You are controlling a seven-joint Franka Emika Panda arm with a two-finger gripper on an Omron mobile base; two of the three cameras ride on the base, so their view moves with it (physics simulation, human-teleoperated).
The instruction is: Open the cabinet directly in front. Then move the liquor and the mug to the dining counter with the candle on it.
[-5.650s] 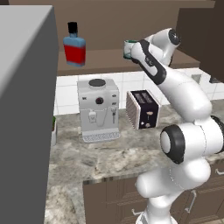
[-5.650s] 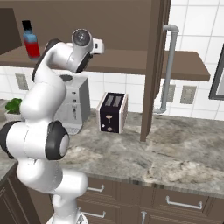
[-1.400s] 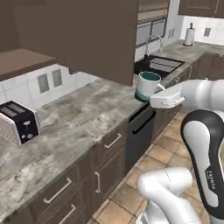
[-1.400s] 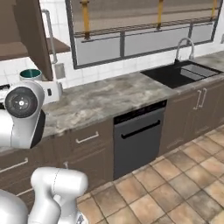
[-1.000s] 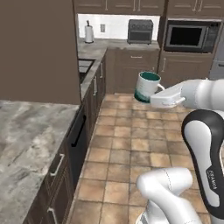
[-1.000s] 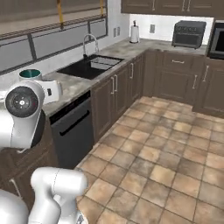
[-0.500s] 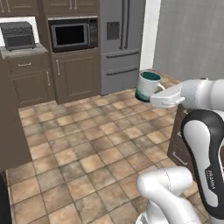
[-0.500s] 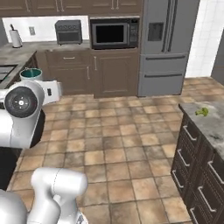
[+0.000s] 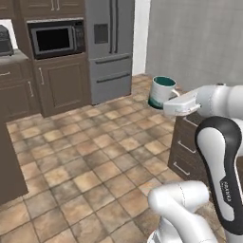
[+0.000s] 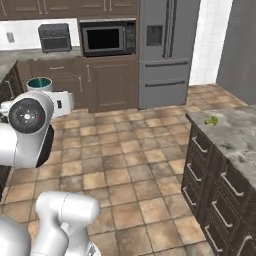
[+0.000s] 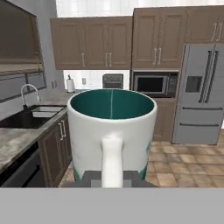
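The gripper (image 9: 167, 105) is holding the mug (image 9: 162, 92) upright in the air, well above the tiled floor (image 9: 90, 161), carried by nothing but the hand; the jaws are standing almost fully closed, pinching the mug at its handle side, and in the hand view the white handle (image 11: 112, 159) is rising straight up between the two dark finger tips (image 11: 92, 178), with the mug's white body and teal inside (image 11: 111, 104) standing just beyond them and facing upward; in the left base view the mug is sitting at the far end of the white arm (image 9: 209, 102), its teal rim level and its body clear of the brown drawers (image 9: 187, 152) below and beside it; in the right base view the mug (image 10: 40, 84) is showing just above the arm's round dark joint (image 10: 27, 116), at the left side of the picture; the dining counter (image 10: 231, 131) is lying at the right in that view, a grey-brown marbled top over brown drawers with silver handles, with a small green thing (image 10: 212, 120) lying near its far left corner; the mug is well apart from that counter, across the open floor; behind, a steel fridge (image 10: 167, 52) is standing beside a built-in microwave (image 10: 106, 38), and a sink with a curved tap (image 11: 27, 101) is showing at the left in the hand view, set into another stone counter.
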